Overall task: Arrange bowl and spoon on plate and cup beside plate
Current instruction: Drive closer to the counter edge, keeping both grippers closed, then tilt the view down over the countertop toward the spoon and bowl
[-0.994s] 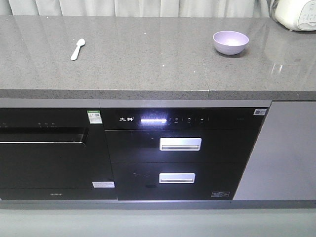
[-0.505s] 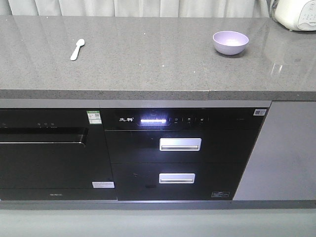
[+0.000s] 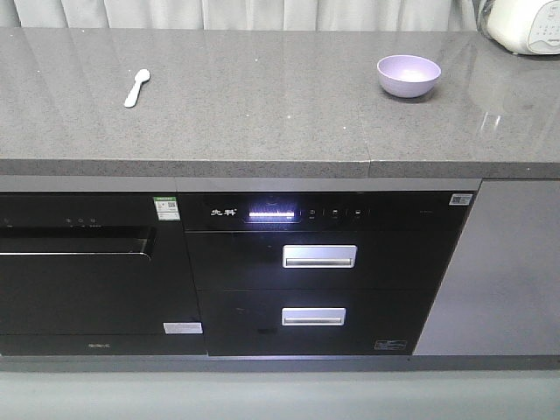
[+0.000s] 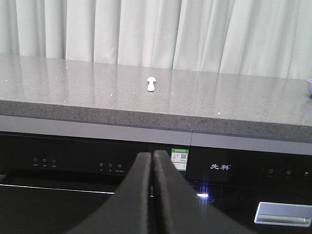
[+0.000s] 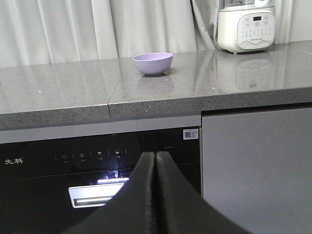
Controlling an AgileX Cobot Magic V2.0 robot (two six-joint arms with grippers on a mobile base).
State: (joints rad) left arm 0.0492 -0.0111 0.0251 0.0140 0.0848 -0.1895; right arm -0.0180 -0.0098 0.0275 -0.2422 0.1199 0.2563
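A lavender bowl (image 3: 409, 75) sits upright on the grey countertop (image 3: 262, 105) at the right, also seen in the right wrist view as the bowl (image 5: 152, 63). A pale spoon (image 3: 136, 87) lies on the counter at the left; the left wrist view shows the spoon (image 4: 151, 84) far ahead. The plate and the cup are out of view. My left gripper (image 4: 152, 155) is shut and empty, held above counter height. My right gripper (image 5: 155, 155) is likewise shut and empty, above counter height. Neither gripper appears in the front view.
A white kitchen appliance (image 3: 523, 24) stands at the counter's far right corner, also seen as the appliance (image 5: 246, 25). Below the counter are black built-in units with two drawer handles (image 3: 319, 255) and a grey cabinet door (image 3: 499, 262). Curtains hang behind.
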